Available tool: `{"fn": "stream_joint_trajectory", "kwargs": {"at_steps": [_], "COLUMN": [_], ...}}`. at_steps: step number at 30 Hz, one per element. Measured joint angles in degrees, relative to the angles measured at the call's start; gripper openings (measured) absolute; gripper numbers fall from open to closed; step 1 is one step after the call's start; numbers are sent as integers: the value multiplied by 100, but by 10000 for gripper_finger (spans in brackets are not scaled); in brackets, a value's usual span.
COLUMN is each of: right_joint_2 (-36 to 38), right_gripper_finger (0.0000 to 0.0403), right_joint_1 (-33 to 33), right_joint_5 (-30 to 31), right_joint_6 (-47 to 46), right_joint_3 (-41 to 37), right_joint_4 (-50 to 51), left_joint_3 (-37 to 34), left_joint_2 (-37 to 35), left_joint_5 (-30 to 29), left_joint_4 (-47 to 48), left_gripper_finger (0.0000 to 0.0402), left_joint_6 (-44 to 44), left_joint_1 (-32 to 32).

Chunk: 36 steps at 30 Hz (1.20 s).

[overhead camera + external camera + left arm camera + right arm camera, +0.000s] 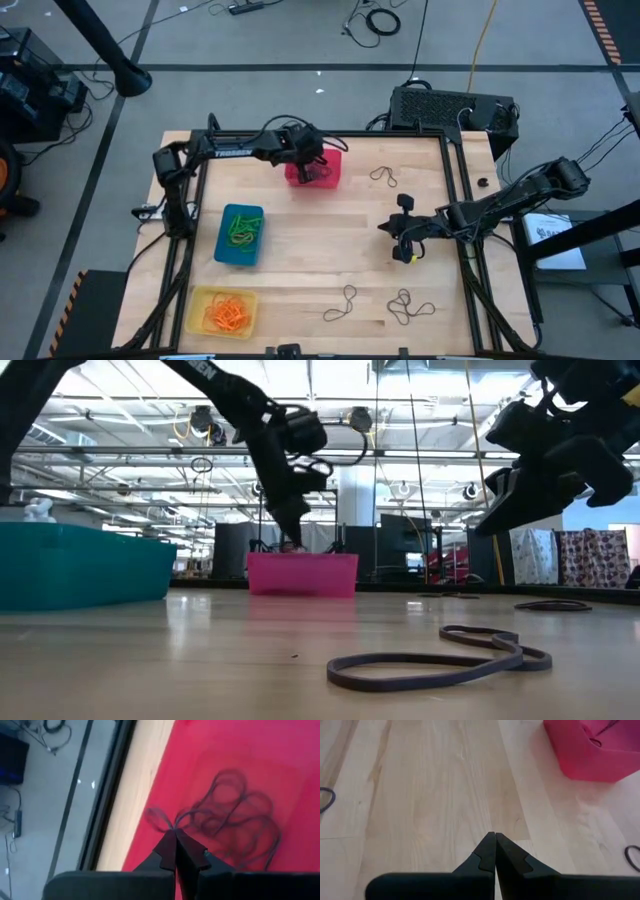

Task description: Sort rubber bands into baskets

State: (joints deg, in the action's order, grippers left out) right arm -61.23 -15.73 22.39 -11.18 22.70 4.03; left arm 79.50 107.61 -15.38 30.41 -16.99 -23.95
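My left gripper (312, 170) is shut over the red basket (332, 175), its fingertips (175, 832) on a dark rubber band (159, 819). A tangle of dark bands (240, 815) lies on the basket's floor. My right gripper (405, 238) is shut and empty above the bare wood at the table's middle right (495, 836). The blue basket (240, 236) holds green bands. The yellow basket (222, 310) holds orange bands. Loose dark bands lie flat on the table (384, 177) (342, 302) (410, 306). My left gripper pinches a dark rubber band between its two fingertips, at a spot (172, 826) where loops spread out to both sides. The fingers point down into the red basket from above. The band runs on into the tangle on the basket's floor; whether it hangs clear I cannot tell.
A black box (450, 108) stands at the table's far right edge. Black rails (462, 200) frame the table. One dark band lies close to the low camera (440, 660). Bare wood lies between the baskets and the loose bands.
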Motion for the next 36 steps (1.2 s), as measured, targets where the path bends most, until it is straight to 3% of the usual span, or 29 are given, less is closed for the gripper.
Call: {"fn": "stream_joint_trajectory", "kwargs": {"at_steps": [5, 15, 22, 33, 36], "right_joint_2": [0, 2, 2, 55, 156], "right_gripper_finger": [0, 0, 0, 0, 0], "right_joint_1": [1, 0, 1, -2, -4], "right_joint_5": [0, 0, 0, -42, -213], "right_joint_6": [-7, 4, 31, -448, -648], "right_joint_3": [1, 0, 0, 0, 0], "right_joint_4": [-19, -67, -46, 821, 1146], "left_joint_3": [-164, -201, -201, -201, -245], "left_joint_2": [0, 0, 0, 0, 0], "left_joint_5": [172, 166, 206, 1450, 1561], "left_joint_4": [-27, -214, -197, -383, -1060], "left_gripper_finger": [10, 89, 100, 100, 100], "left_joint_6": [-11, 5, 314, 763, 758], "left_joint_1": [-87, -63, 61, 793, 1180]}}
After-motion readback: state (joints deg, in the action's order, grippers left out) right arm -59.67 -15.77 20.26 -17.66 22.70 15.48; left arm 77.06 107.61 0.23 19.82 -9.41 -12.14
